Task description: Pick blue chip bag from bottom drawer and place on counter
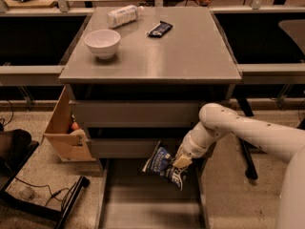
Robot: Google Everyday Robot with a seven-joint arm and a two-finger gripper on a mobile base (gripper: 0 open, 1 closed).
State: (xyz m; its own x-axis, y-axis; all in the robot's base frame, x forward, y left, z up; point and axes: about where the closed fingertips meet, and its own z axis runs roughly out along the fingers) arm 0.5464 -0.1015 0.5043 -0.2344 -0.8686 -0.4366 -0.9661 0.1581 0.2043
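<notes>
The blue chip bag [163, 165], crumpled navy foil with white patches, hangs in the air above the open bottom drawer [143, 209], just in front of the middle drawer's face. My gripper [181, 161] is shut on the bag's right side, with the white arm reaching in from the right. The grey counter [181, 51] lies well above the bag.
On the counter stand a white bowl [102, 43], a lying plastic bottle [123, 15] and a slim dark snack bar wrapper [159, 29]. A cardboard box [64, 128] sits left of the cabinet. Cables and dark gear lie on the floor at the lower left.
</notes>
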